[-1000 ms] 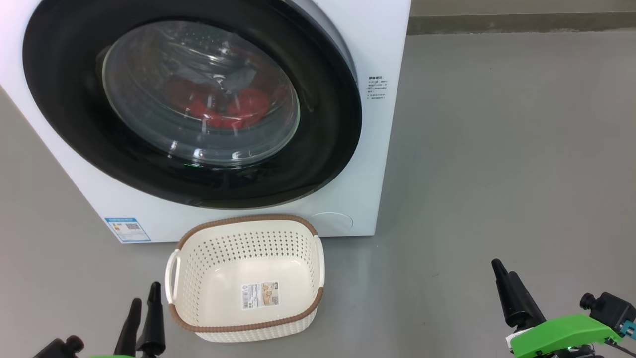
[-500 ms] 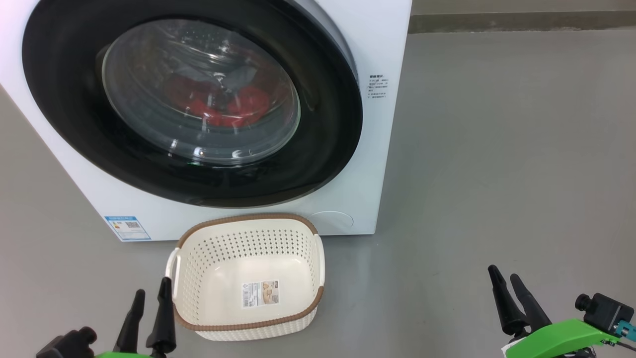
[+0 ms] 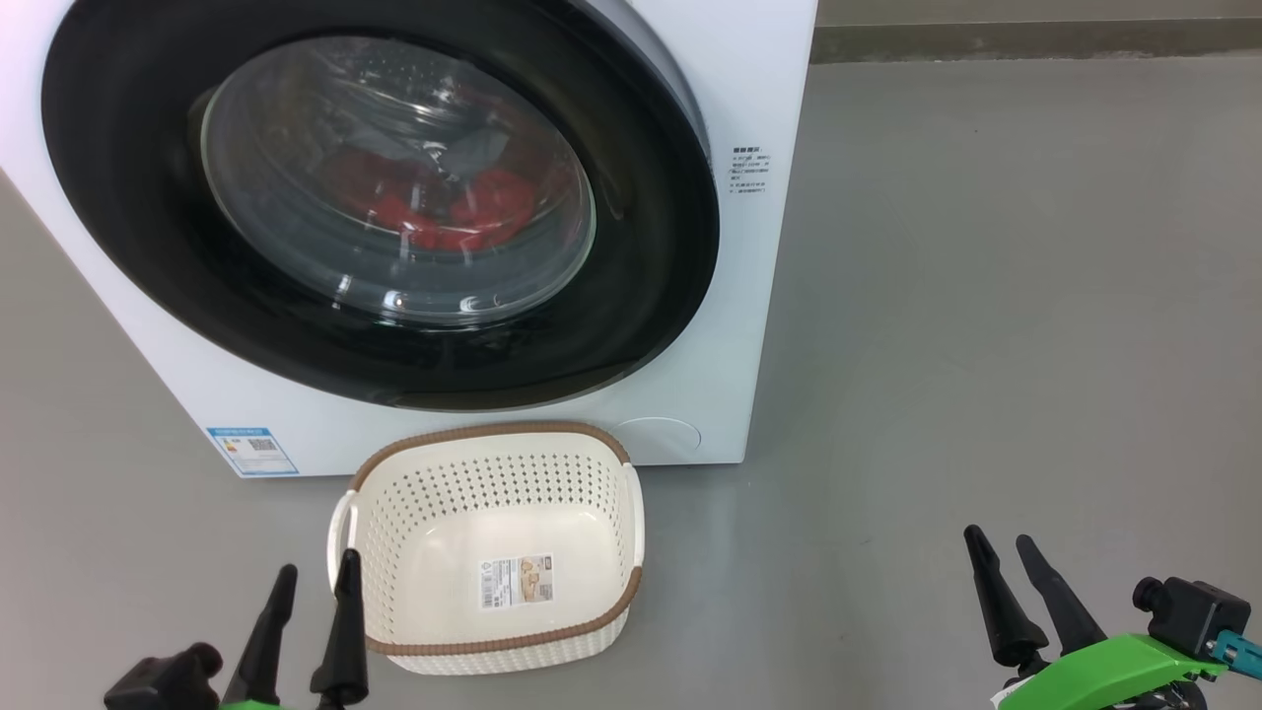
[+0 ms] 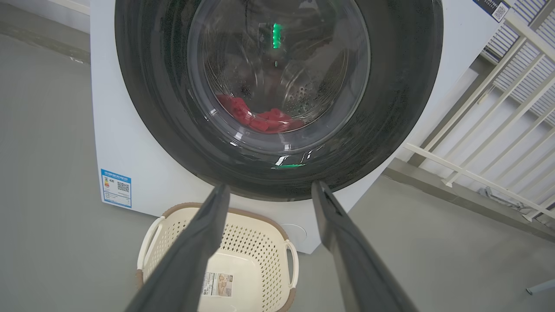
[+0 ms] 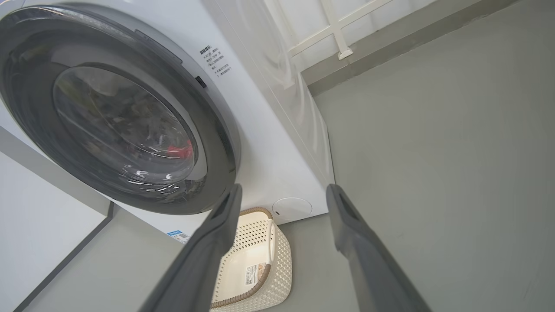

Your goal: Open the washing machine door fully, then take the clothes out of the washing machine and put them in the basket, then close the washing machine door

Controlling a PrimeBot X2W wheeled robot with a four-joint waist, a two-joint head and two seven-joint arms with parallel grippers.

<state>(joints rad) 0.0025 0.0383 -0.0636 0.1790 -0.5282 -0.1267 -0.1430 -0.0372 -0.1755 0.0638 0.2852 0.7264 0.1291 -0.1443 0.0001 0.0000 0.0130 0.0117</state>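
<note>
left gripper: 7 o'clock, fingers apart, empty; has slid right, now just beside the left handle of the basket.
door: 11 o'clock, shut against the washer, untouched.
clothes: red heap behind the door glass, inside the drum.
basket: 6 o'clock, empty, on the floor just before the washer.
right gripper: 5 o'clock, fingers apart, empty; has sunk slightly.
task: seemingly barely begun; arms repositioning, door opening comes first.

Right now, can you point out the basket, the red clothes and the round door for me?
basket (image 3: pixel 490 431): head view, brown rim at the back.
clothes (image 3: pixel 481 204): head view, red fabric behind the glass.
door (image 3: pixel 651 276): head view, black rim, right side.
</note>
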